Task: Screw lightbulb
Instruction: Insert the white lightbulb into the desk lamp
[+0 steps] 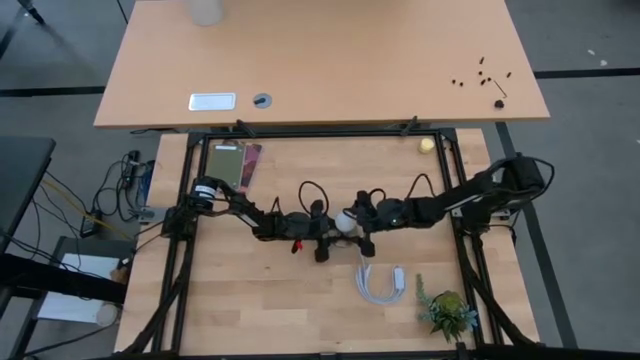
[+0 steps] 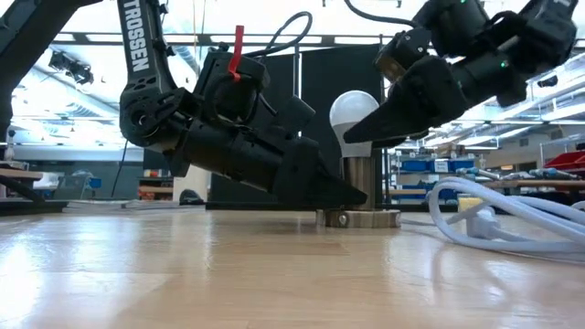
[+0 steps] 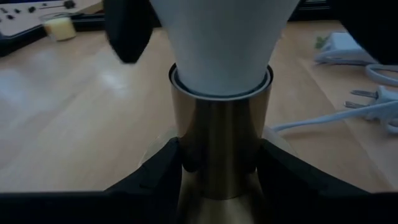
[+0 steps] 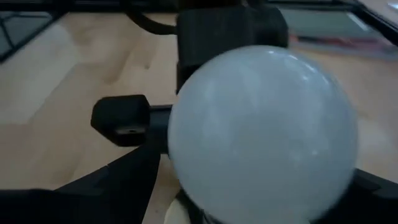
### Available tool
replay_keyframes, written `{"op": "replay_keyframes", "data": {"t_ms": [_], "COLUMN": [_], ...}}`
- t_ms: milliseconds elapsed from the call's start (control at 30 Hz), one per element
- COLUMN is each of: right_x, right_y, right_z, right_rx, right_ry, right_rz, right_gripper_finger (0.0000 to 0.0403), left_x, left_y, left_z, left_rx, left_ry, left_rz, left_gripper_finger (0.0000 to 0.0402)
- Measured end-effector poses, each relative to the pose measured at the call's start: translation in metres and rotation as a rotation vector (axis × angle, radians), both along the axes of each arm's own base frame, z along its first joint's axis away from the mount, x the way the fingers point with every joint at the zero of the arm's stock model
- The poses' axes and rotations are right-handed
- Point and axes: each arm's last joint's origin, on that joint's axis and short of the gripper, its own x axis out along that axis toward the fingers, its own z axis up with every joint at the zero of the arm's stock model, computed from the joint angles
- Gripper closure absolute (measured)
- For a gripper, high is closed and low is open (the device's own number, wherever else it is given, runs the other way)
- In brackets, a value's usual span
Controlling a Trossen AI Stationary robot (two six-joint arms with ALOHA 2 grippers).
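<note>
Wooden table (image 1: 250, 310) — left gripper (image 2: 343, 194) clamped on socket (image 3: 221, 146), right gripper (image 2: 361, 135) open at bulb (image 2: 354, 114) — likely to cross-thread or slip if twisted off-axis.

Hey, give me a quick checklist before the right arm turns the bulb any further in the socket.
1. Lightbulb seated upright in the brass socket: ok.
2. Left end effector clamped on both sides of the socket's barrel: ok.
3. Right end effector at the bulb's globe: ok; firm grip: no, it is open.
4. Socket base flat on the table: ok.
5. White cable clear of both arms: ok, it lies beside the socket.
6. Thread fully home: cannot tell.
</note>
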Motion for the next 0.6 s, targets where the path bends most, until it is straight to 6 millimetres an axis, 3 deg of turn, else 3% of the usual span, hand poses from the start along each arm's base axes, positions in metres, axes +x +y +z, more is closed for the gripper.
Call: {"op": "replay_keyframes", "data": {"t_ms": [333,600], "right_x": [0.005,-0.010], "right_y": [-0.005,0.002], "right_z": [-0.005,-0.001], "right_rx": [-0.012,0.082], "right_ry": [-0.031,0.114], "right_rz": [0.035,-0.039], "right_gripper_finger": [0.0058,0.0058], "left_x": [0.000,0.000], "left_y": [-0.001,0.000], "left_z": [0.000,0.000], "left_rx": [-0.007,-0.020], "left_ry": [-0.002,-0.005], "left_rz": [-0.012,0.045], "left_gripper_finger": [0.0211,0.0211]}}
